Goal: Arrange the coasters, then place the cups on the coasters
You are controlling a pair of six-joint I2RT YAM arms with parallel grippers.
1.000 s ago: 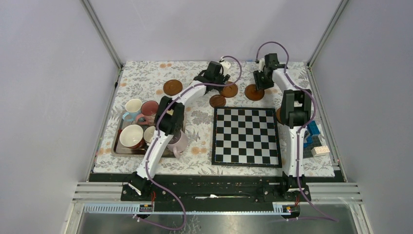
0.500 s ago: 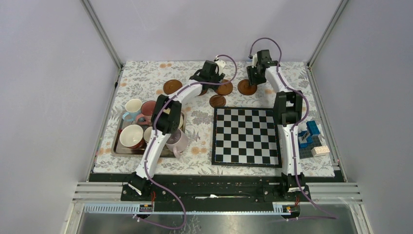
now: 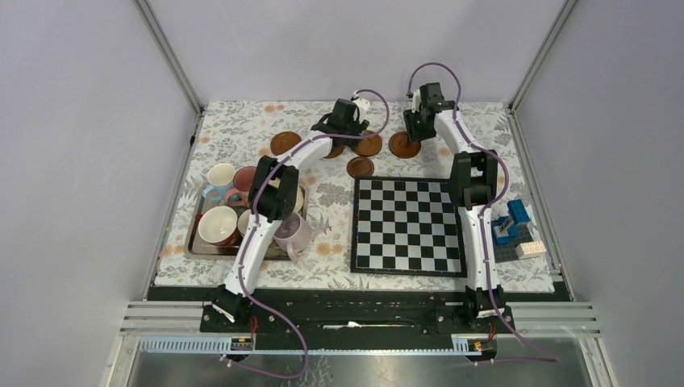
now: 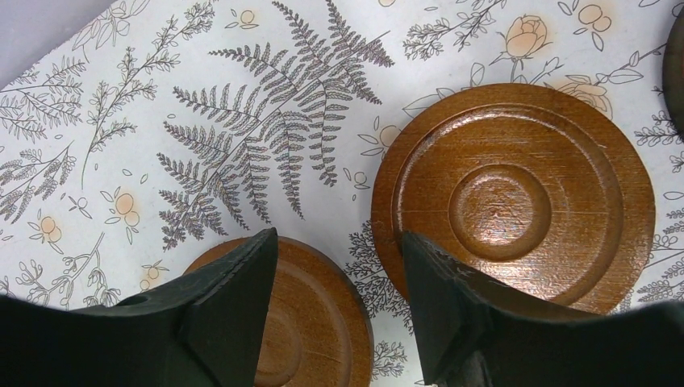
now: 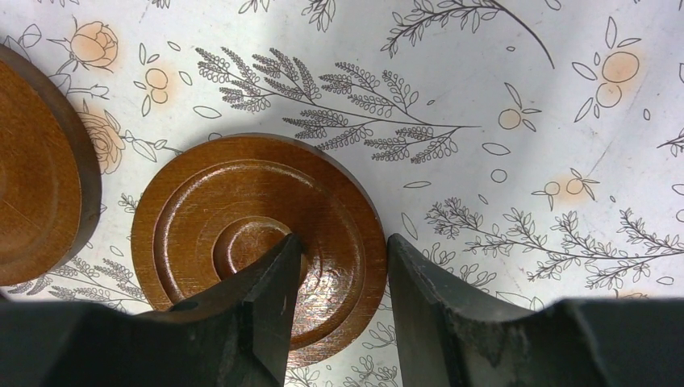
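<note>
In the right wrist view, my right gripper (image 5: 344,238) grips a brown coaster (image 5: 242,201) lying flat: one finger sits in its central dimple, the other against its outer rim. From above this coaster (image 3: 401,147) lies at the back of the cloth under my right gripper (image 3: 413,133). My left gripper (image 4: 339,236) is open, with one fingertip over a low coaster (image 4: 323,322) and the other over the rim of a bigger-looking coaster (image 4: 516,197). Two more coasters (image 3: 285,143) (image 3: 360,167) lie nearby. The cups, including a light blue (image 3: 219,176), a wide dark-red (image 3: 218,226) and a lilac one (image 3: 294,234), stand at the left.
The cups stand on or beside a metal tray (image 3: 193,242), partly hidden by the left arm. A chessboard (image 3: 407,224) fills the centre right. Blue bricks (image 3: 510,222) and a white one (image 3: 530,249) sit by the right edge. Another coaster (image 5: 40,177) shows beside the gripped one.
Both grippers have moved left along the back of the cloth. The coaster under the right gripper slid left with it, and the one by the left gripper shifted left too.
</note>
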